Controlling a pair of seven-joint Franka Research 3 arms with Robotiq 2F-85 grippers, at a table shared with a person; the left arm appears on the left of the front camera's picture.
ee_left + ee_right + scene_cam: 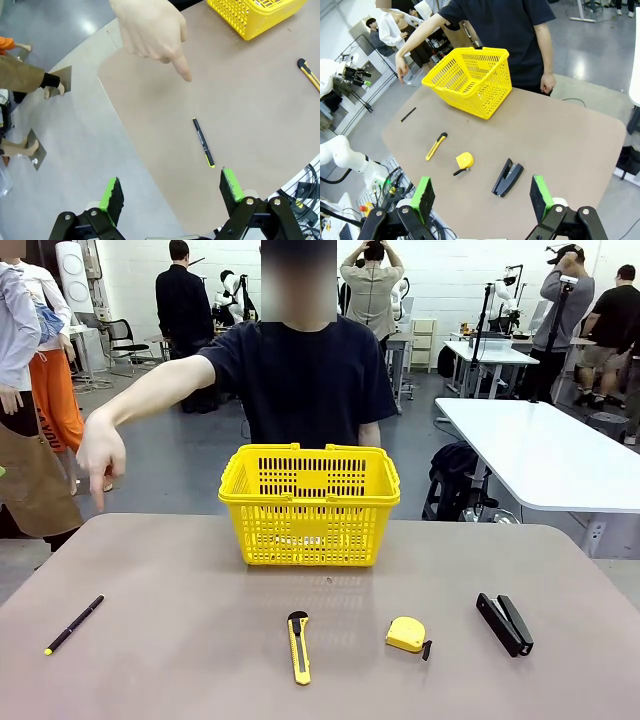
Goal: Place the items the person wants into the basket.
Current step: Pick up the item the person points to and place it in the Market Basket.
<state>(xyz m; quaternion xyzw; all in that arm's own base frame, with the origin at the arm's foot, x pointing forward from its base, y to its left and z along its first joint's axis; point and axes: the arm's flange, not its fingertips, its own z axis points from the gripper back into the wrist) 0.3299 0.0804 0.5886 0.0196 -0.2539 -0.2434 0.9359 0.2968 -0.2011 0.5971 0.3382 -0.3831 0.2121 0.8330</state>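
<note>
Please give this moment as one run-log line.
hand: points at pen | left gripper: open, pen ahead | right gripper: open

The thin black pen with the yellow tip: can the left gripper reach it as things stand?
Probably yes. The left gripper is open, and the pen lies alone on bare table beyond its fingers. The person's pointing hand hangs farther off, not over the pen.

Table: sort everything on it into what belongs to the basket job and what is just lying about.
For the job: the pen that the person's hand points toward, the basket.
Lying about: the knife, the tape measure, the stapler.
</note>
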